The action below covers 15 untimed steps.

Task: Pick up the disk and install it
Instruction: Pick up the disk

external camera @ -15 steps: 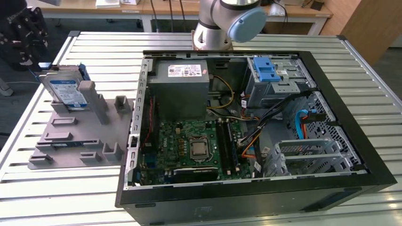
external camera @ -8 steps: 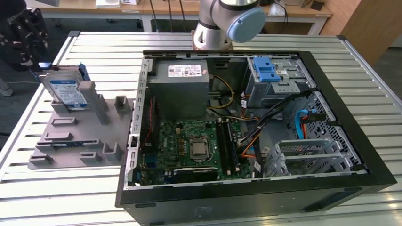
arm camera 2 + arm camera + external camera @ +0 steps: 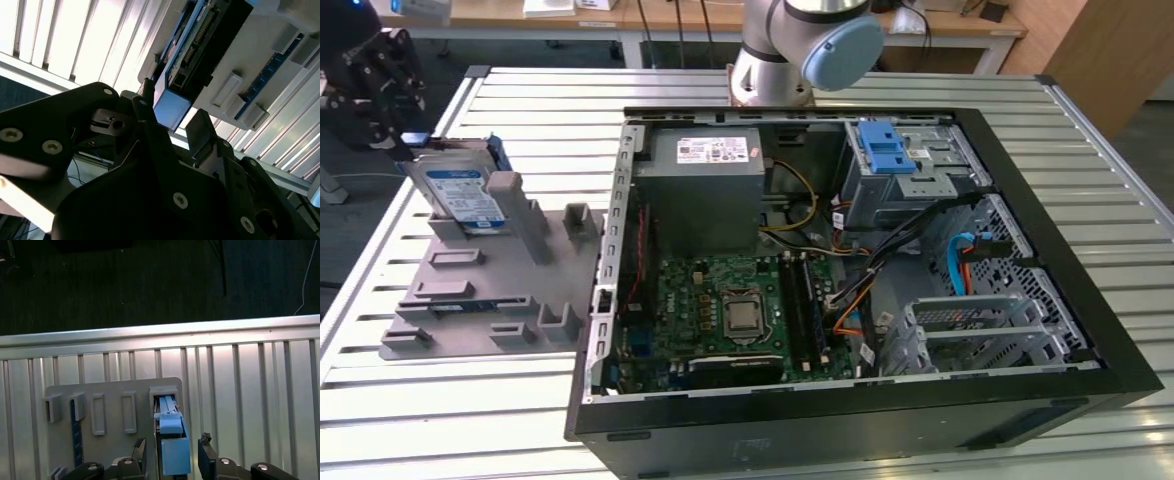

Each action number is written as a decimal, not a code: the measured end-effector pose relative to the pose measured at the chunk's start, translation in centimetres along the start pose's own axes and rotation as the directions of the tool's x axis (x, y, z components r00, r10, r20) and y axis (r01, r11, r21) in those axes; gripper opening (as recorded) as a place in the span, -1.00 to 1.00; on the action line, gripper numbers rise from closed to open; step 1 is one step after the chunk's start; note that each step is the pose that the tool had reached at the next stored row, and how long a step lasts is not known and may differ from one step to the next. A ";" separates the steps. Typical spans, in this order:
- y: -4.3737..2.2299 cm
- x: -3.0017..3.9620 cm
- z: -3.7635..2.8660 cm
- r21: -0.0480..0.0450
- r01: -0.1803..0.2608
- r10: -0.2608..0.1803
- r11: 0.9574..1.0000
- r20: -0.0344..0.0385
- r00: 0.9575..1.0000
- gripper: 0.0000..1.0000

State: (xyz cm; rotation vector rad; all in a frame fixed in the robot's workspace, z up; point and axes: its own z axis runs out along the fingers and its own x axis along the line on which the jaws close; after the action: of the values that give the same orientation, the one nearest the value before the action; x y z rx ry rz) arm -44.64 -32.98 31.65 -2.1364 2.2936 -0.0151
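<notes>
Straddling the blue end of the hard drive (image 3: pixel 169 422), my tool (image 3: pixel 172 449) is spread, fingers clear of it on both sides; the drive stands upright in a grey holder (image 3: pixel 467 300) on the desk (image 3: pixel 454 400).

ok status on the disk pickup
gripper jaws open, straddling disk end, not gripping. disk upright in grey holder. nothing between jaws and disk.

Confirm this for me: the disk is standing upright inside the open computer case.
That is wrong in one respect. The disk is standing upright, but in the grey holder to the exterior view's left of the open computer case, not inside it. The exterior view shows this.
</notes>
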 end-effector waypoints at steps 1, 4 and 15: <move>0.01 0.00 0.15 0.000 0.009 -0.009 1.000 0.000 1.000 0.06; 0.02 0.00 0.57 -0.001 0.036 -0.036 0.999 0.000 0.999 0.06; 0.02 0.00 1.10 -0.006 0.036 -0.036 0.999 0.000 0.999 0.06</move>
State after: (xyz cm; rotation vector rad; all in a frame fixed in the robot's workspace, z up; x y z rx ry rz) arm -44.65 -32.98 30.55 -2.1799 2.2583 -0.0081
